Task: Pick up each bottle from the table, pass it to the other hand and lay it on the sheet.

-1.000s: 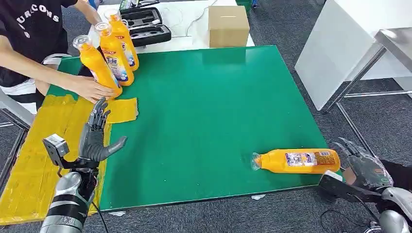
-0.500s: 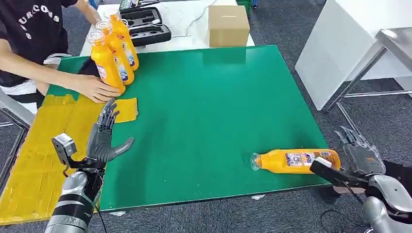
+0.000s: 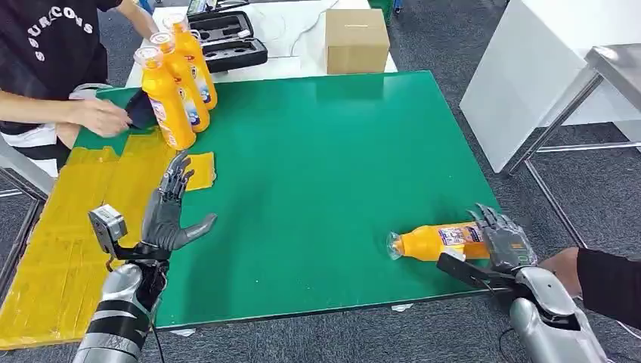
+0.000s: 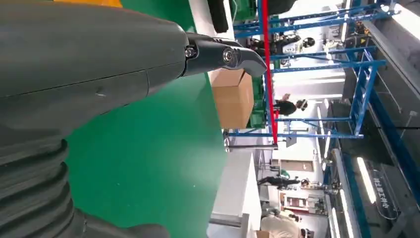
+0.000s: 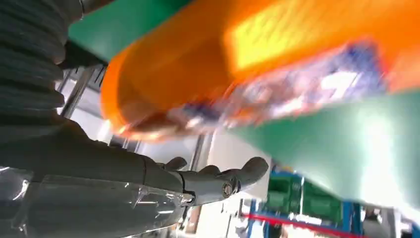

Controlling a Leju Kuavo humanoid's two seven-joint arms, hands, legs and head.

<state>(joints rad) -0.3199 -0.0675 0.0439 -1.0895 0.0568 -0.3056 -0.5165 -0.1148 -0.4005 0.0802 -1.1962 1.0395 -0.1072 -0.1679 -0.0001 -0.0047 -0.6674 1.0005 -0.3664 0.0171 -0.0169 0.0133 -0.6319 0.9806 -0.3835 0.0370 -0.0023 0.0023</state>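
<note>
An orange bottle (image 3: 431,242) lies on its side near the front right edge of the green table (image 3: 325,166), cap pointing left. My right hand (image 3: 503,240) hovers over its base end with fingers spread and the thumb on the near side, not closed around it. In the right wrist view the blurred bottle (image 5: 277,64) passes close by the right hand (image 5: 148,183). My left hand (image 3: 170,215) is raised and open at the table's left edge, beside the yellow sheet (image 3: 45,249). Three more orange bottles (image 3: 162,98) stand upright at the far left.
A person at the far left has a hand (image 3: 102,117) beside the standing bottles. Another person's hand and dark sleeve (image 3: 605,283) sit close behind my right arm. A cardboard box (image 3: 355,39) and a black case (image 3: 227,38) lie beyond the table, with a white table (image 3: 529,76) at right.
My right hand has moved left over the lying bottle's base, and the bottle has shifted slightly left. The person's hand let go of the nearest standing bottle and drew back. My left hand drifted slightly right.
</note>
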